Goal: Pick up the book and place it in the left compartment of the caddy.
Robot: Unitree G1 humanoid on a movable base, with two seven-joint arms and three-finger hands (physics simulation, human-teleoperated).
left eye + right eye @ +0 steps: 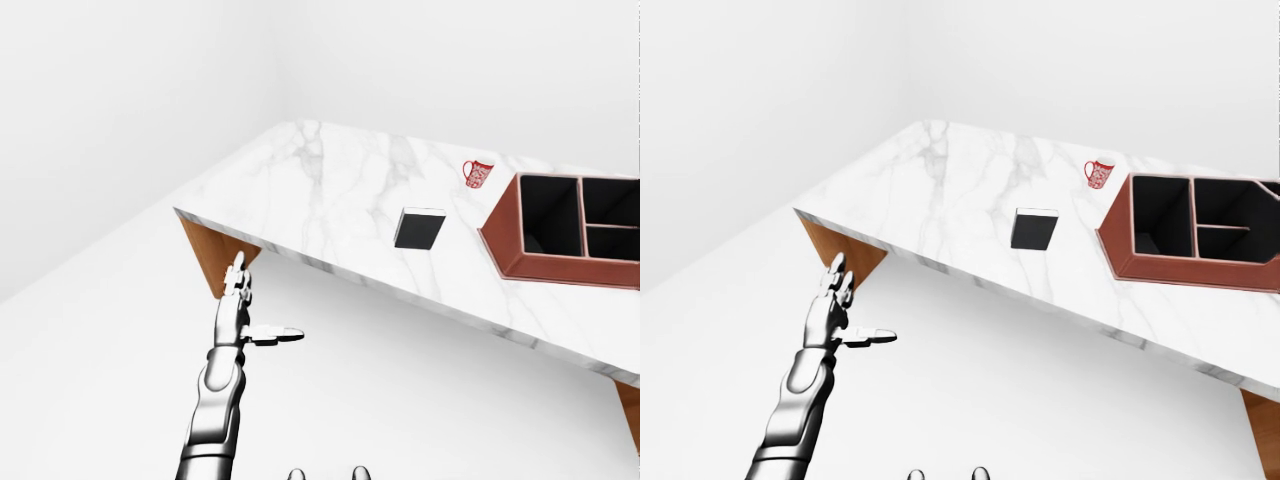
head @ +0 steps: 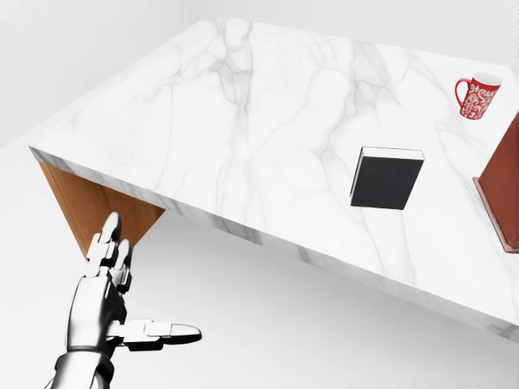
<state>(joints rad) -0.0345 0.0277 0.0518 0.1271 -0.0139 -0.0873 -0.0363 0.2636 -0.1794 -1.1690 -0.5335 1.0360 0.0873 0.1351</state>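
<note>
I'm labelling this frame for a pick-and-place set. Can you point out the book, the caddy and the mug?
book (image 2: 386,182): head view, middle of its black cover.
caddy (image 1: 503,228): left-eye view, its left outer wall.
mug (image 2: 477,96): head view, its patterned red side.
</note>
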